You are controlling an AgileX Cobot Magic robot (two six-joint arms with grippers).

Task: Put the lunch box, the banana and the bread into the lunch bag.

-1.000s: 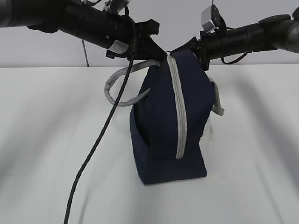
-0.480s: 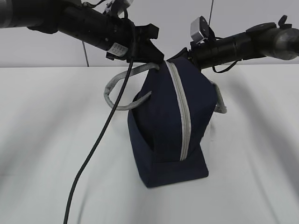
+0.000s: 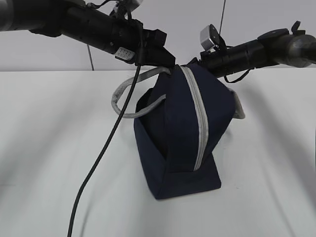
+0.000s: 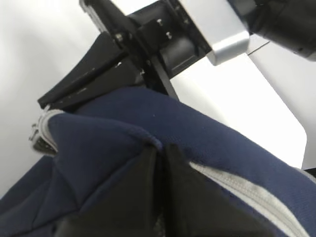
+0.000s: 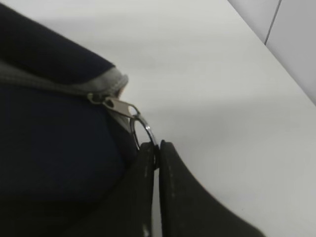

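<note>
Standing near the middle of the bench (image 3: 44, 148), the lunch bag (image 3: 173, 128) is leaning toward our right arm. We are pinching the navy fabric at its top ridge with our left gripper (image 4: 160, 163), fingers closed together on a fold beside the grey zipper (image 3: 200, 118). Our right gripper (image 5: 157, 150) is clamping the ring pull (image 5: 143, 129) at the bag's top end, fingers nearly touching.

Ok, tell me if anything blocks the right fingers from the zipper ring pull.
Nothing visible does. The right gripper is already closed on the ring pull at the end of the grey zipper, and the left gripper pinches the lunch bag fabric at its top.
</note>
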